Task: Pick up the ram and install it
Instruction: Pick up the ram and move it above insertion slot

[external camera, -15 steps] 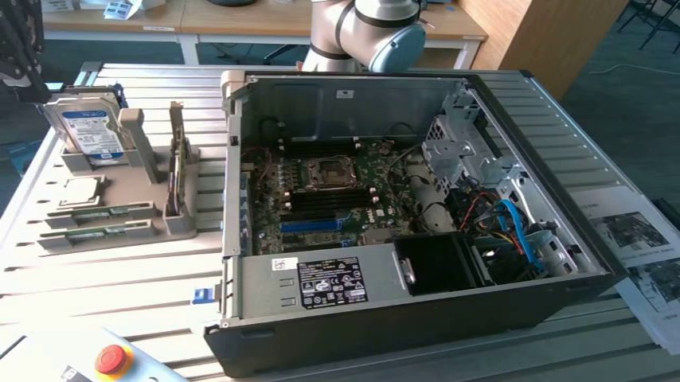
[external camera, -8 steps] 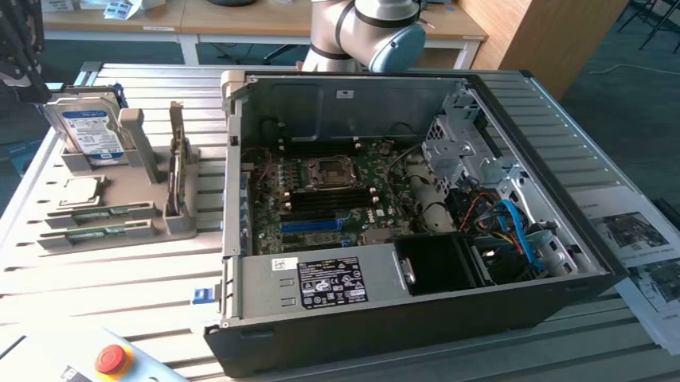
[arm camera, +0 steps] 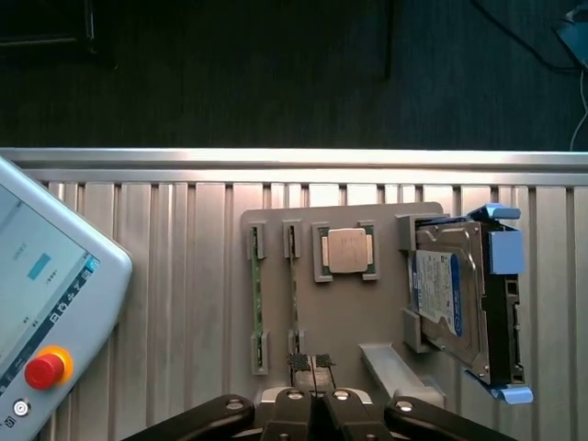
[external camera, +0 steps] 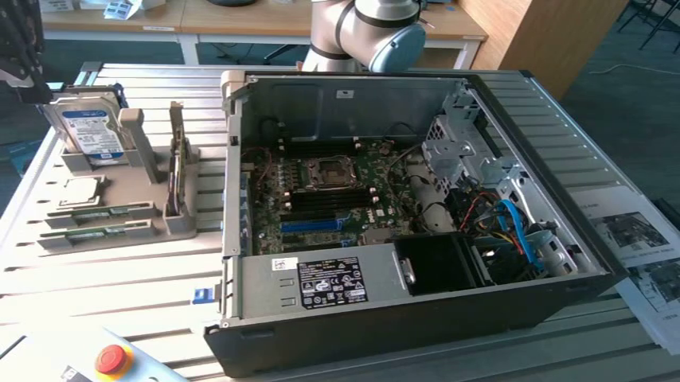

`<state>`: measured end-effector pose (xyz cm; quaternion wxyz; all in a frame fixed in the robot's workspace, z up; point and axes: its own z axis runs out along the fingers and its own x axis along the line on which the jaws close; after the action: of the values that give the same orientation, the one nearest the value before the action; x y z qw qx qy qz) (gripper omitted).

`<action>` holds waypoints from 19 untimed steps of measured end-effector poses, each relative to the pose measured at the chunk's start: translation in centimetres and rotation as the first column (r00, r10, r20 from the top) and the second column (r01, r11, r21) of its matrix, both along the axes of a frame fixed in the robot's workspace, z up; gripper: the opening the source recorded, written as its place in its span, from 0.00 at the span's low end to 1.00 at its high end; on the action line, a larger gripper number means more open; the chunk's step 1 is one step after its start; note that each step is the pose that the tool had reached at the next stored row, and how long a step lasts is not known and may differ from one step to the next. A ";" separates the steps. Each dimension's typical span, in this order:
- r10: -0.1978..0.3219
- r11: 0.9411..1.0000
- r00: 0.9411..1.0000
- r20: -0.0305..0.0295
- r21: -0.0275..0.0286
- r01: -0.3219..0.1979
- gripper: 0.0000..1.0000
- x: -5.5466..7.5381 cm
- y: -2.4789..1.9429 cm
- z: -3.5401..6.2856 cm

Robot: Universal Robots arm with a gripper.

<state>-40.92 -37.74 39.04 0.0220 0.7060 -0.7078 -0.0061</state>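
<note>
Our gripper (arm camera: 312, 364) has its fingers pressed together, pinching nothing. The ram (arm camera: 293, 292) stands on edge in the grey holder (arm camera: 275, 308), just ahead of the fingertips, a second stick (arm camera: 256, 299) beside it.

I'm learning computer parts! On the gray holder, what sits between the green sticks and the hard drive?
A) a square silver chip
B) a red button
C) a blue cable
A: in the wrist view the square silver chip lies in its pocket of the gray holder, with the two ram sticks on one side and the hard drive on the other.
</note>
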 end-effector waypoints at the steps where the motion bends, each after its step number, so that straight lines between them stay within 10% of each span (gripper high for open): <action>1: 0.011 1.000 1.000 0.000 0.000 -0.011 0.10 0.0 0.00 -0.01; 19: 0.043 0.999 0.999 0.009 -0.001 -0.043 0.10 0.0 0.00 -0.05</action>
<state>-40.89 -37.74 38.99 0.0192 0.7211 -0.6926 -0.0024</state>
